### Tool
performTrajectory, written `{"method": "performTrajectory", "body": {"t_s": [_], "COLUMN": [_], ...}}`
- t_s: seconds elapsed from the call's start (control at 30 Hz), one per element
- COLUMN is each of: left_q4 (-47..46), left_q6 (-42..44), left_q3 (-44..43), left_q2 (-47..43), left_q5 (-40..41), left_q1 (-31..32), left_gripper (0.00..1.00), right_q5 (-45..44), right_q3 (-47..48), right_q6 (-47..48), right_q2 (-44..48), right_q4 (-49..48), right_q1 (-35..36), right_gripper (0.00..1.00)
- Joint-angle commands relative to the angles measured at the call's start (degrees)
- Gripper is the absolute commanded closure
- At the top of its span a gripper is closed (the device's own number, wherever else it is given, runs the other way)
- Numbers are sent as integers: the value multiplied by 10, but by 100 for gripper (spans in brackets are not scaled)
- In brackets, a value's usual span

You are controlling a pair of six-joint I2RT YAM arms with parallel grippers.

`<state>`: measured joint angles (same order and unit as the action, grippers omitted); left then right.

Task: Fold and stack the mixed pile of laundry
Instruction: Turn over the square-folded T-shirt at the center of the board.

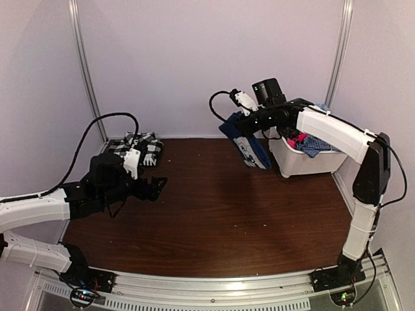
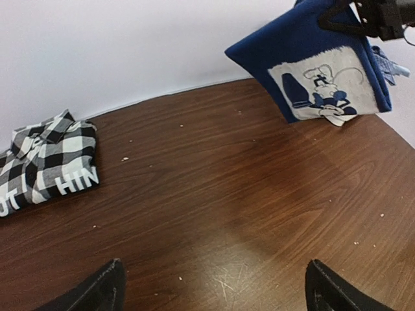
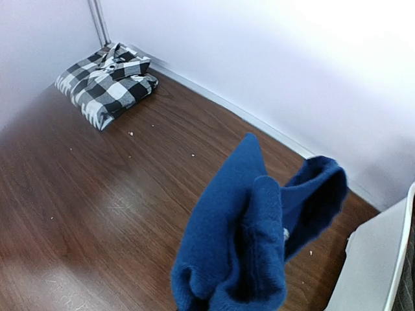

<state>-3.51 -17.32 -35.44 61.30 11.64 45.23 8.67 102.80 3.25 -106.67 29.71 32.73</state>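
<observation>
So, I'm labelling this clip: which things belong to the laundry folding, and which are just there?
Job:
folded checked shirt
blue garment, held by the right gripper
clothes in the bin

Just there:
white bin
table

surface: dark wood table point(image 1: 220, 207) | far-left corner: folded checked shirt point(image 1: 141, 146) lying flat | far-right: white bin point(image 1: 308, 163) standing
</observation>
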Motion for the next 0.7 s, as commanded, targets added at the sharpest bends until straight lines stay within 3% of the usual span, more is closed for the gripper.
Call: {"method": "performTrajectory", "body": {"t_s": [0.0, 0.1, 0.2, 0.37, 0.47, 0.6, 0.67], "left_q4": [58, 112, 167, 213, 219, 210, 203], "left_q6": [-68, -107, -148, -205, -221, -212, -208], "left_q3": [-1, -7, -15, -3, 8, 16, 25], "left_q2": [-31, -49, -63, -103, -125, -109, -99], "left_q5": [41, 86, 78, 39, 14, -20, -46], "left_q1": [-30, -48, -81, -144, -171, -175, -175], "left_gripper": [2, 2, 2, 2, 2, 2, 2], "right_q5": [-95, -120, -101, 8, 121, 265, 328], "right_q3": [65, 82, 64, 31, 28, 5, -19], "right_q6": [103, 98, 61, -14, -41, -50, -51], "right_q2": [-96, -151, -185, -198, -182, -125, -93], "right_q4": [109, 124, 110, 47, 9, -43, -71], "right_q1": [85, 157, 212, 266, 280, 268, 237], "right_gripper": [100, 100, 100, 96, 77, 41, 34]}}
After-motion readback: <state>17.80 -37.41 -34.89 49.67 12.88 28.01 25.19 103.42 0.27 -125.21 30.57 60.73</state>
